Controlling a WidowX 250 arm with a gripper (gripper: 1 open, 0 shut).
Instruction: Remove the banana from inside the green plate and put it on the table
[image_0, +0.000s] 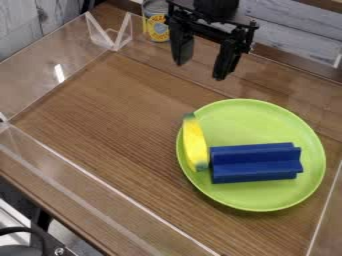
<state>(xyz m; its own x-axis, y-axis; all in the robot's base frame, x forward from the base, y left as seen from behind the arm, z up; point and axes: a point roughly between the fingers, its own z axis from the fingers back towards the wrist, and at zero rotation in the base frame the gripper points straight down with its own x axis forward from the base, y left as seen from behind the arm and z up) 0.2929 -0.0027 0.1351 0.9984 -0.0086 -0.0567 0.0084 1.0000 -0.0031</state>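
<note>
One banana (195, 144) here, small and yellow with a greenish tip at its near end, lying lengthwise along the left inner edge of the green plate (274, 125), its far end resting on the rim. Pressed right against its right side sits one blue ridged block (255, 163), longer than the banana and crowding it, so that side gives no room for a finger. My read is that the banana is a light, stiff plastic toy with a smooth, rounded skin, likely to roll or squirt out of a pinch, so the far half, which stands clear of the block, looks like the place to take it, jaws across its narrow width. One plate, one banana, one block, and around them the brown table (114, 110) offers plenty of bare wood to the left and far side, with clear acrylic walls at the edges. Up at the far end hovers the single gripper (203, 54), pointing down, jaws spread wide and holding nothing, well apart from the plate.
</note>
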